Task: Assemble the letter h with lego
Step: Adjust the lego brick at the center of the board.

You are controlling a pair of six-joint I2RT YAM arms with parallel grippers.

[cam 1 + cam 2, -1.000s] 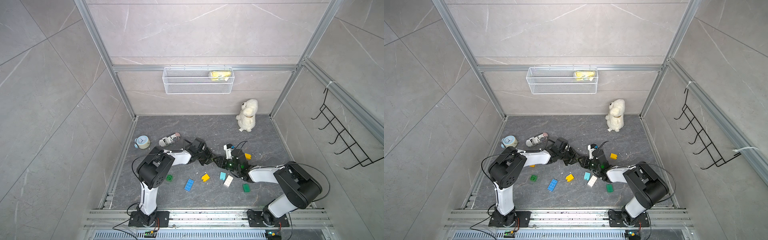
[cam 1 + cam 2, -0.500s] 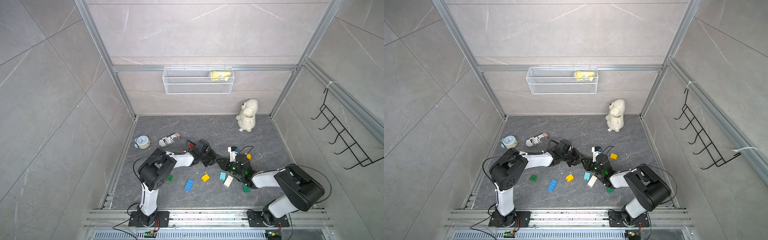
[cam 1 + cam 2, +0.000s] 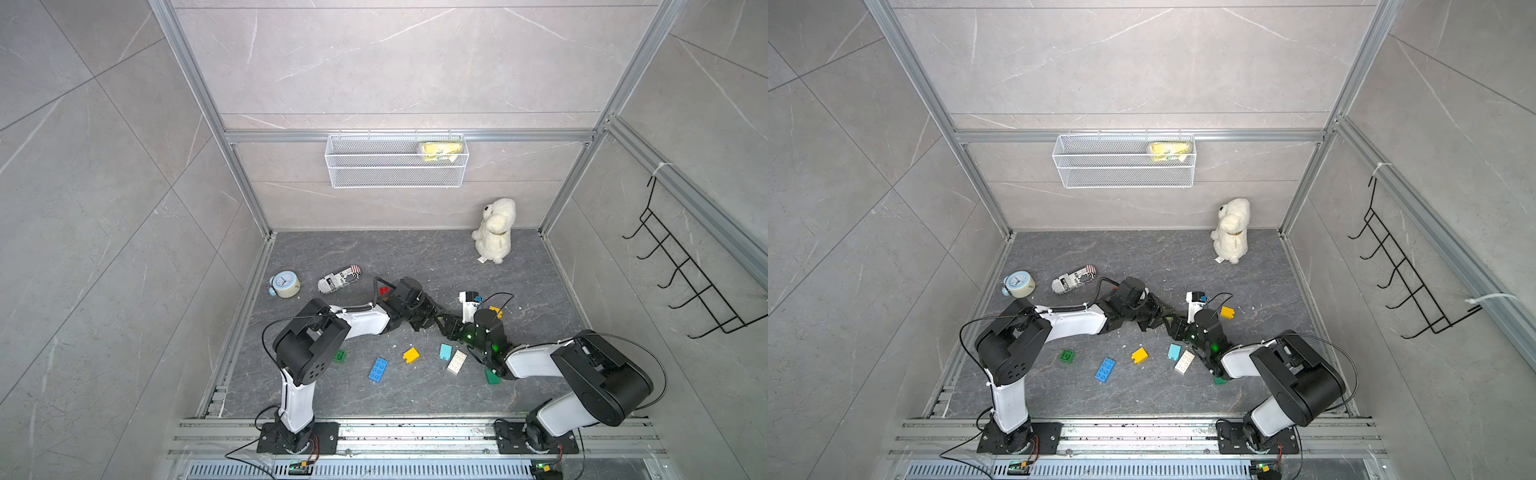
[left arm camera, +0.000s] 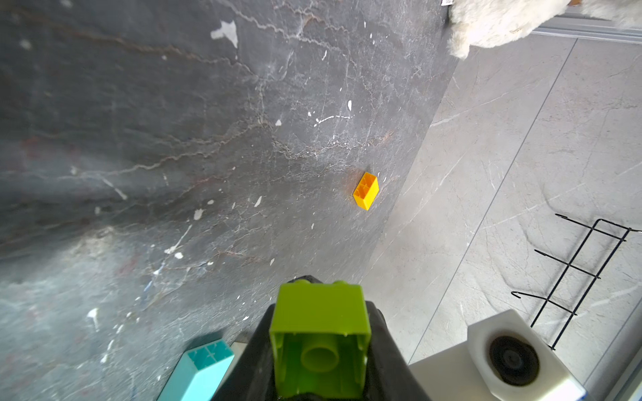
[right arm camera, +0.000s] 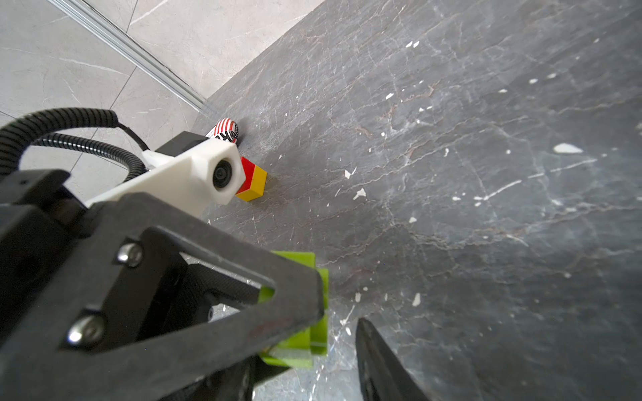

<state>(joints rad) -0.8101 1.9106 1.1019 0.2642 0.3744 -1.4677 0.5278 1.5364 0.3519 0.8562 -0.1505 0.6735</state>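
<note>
Slate floor (image 3: 374, 257), tiled walls (image 3: 374, 62), plush (image 3: 494, 232) 1 o'clock. Left gripper (image 4: 321, 347) clamps lime brick (image 4: 319, 309), facing right gripper (image 3: 451, 330); that one we can't tell.

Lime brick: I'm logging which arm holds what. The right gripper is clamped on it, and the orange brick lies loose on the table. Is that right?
Not quite. The left gripper is clamped on the lime brick, as the left wrist view shows. The orange brick does lie loose on the table.

Robotics lab cell — aluminium frame (image 3: 407, 136), tiled walls (image 3: 374, 62), bolted-down arms (image 3: 361, 324).
</note>
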